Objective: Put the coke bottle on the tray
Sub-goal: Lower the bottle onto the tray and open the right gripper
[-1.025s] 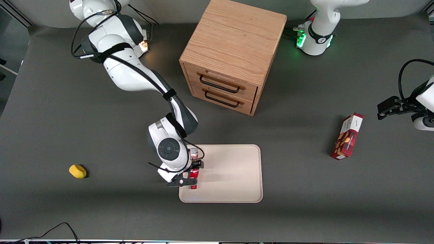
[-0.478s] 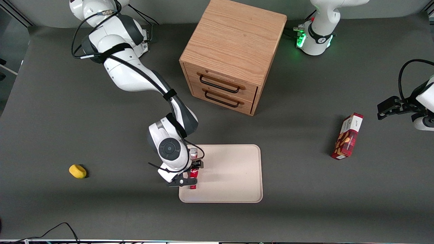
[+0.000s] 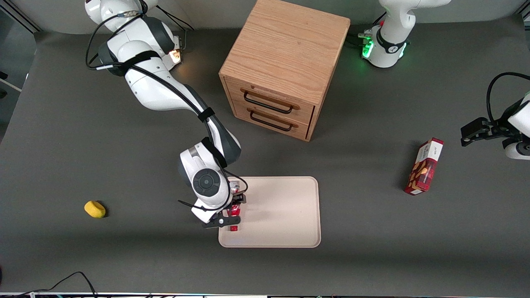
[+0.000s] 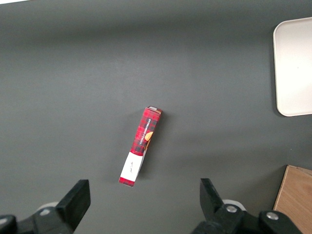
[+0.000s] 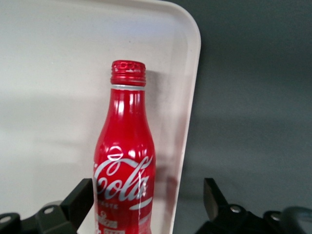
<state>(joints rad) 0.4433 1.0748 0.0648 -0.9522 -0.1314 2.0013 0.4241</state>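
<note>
Coke bottle [image 5: 125, 161] flat on tray [image 5: 48, 97], cap toward front camera, between spread fingers [image 5: 78, 200].

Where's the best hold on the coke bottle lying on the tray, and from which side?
Probably the wide logo section of the coke bottle, taken from straight above with the fingers across its width. It lies flat on the tray close beside the rim, and its neck tapers toward the cap, so the body gives the steadier hold. The end effector is open, straddling that section.
</note>
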